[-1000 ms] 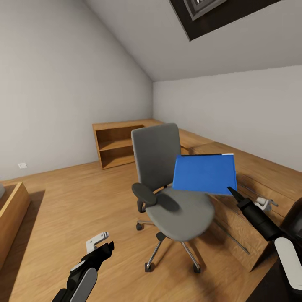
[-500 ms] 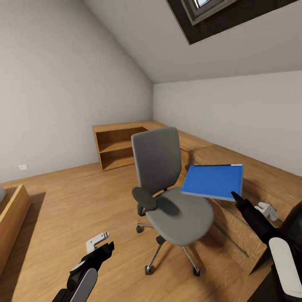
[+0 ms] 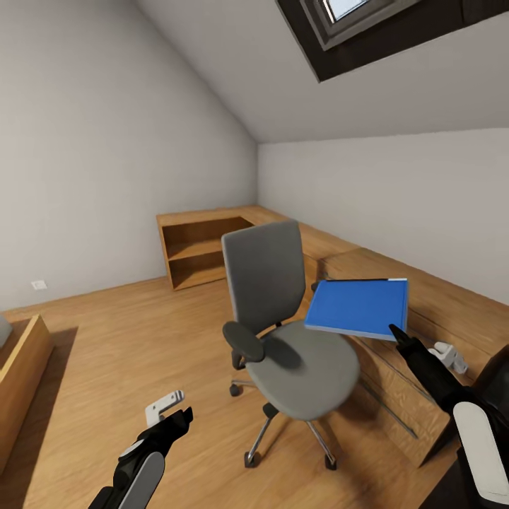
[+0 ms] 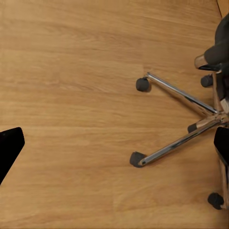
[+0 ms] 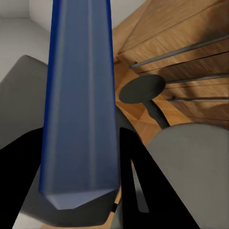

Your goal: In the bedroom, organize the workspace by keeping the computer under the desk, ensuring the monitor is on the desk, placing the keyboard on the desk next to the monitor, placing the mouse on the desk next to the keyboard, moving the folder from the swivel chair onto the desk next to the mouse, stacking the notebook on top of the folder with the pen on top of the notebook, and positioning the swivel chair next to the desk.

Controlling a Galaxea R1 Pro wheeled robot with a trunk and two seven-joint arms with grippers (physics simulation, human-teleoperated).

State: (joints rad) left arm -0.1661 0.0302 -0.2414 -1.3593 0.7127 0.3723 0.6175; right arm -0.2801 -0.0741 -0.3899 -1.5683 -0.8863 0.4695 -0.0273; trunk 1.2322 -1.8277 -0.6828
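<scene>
Folder (image 3: 357, 307): lifted clear of the swivel chair (image 3: 283, 332), held level above its right side, right gripper (image 3: 394, 332) fingers clamped on its near edge. Left gripper (image 3: 170, 410): fingers apart, empty, low over the floor. Outstanding, by judgement: carrying the folder to the desk, then every other placement.

The folder (image 3: 358, 307) sits clamped in the right gripper (image 3: 393, 331), raised above the swivel chair (image 3: 283, 325) seat, which lies below and left of that gripper, a low wooden cabinet (image 3: 396, 353) beneath it on the right, open shelves (image 3: 201, 251) beyond the chair, and the left gripper (image 3: 170, 413) low over the floor (image 3: 106, 353).
</scene>
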